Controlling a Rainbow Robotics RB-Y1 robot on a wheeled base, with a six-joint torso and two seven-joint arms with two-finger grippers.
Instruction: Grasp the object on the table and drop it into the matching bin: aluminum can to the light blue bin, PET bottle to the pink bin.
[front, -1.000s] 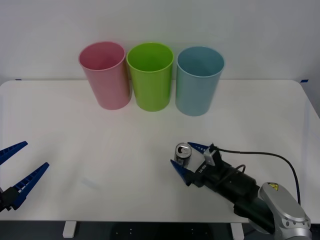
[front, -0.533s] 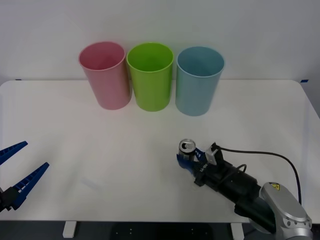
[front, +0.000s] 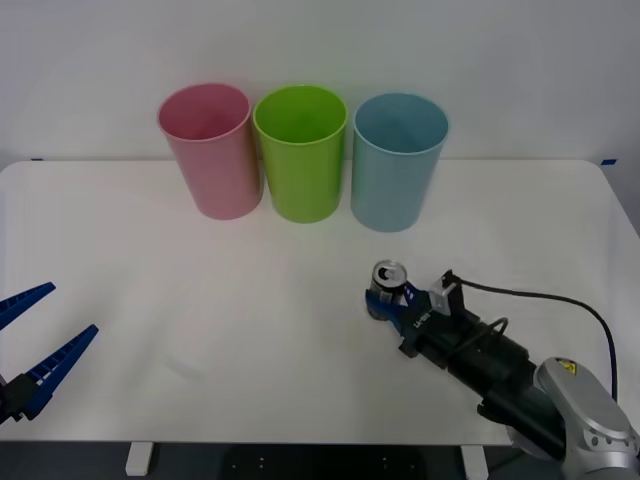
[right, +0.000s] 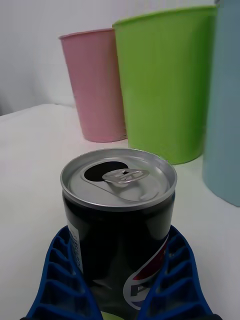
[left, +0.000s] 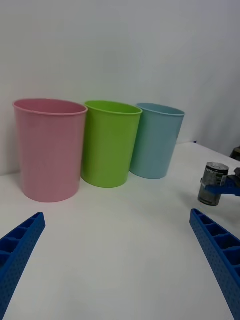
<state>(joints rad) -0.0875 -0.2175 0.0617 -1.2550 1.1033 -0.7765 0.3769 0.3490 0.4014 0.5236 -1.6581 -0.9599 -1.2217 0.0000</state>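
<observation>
**Right end effector pinches the can near the front right of the surface**

The right end effector (front: 385, 298) has its 2 blue fingers (right: 60, 280) pressed against the sides of the aluminum can (front: 388, 283), which stands upright with its pull-tab top showing. The can sits toward the front right part of the white surface (front: 200, 300), well short of the bins. Along the back edge stand 3 bins in a row: the pink bin (front: 210, 150), a lime green bin (front: 301, 152), and the light blue bin (front: 397, 160) nearest the can. The left end effector (front: 30, 345) hangs at the front left corner, fingers spread wide, holding nothing.
</observation>
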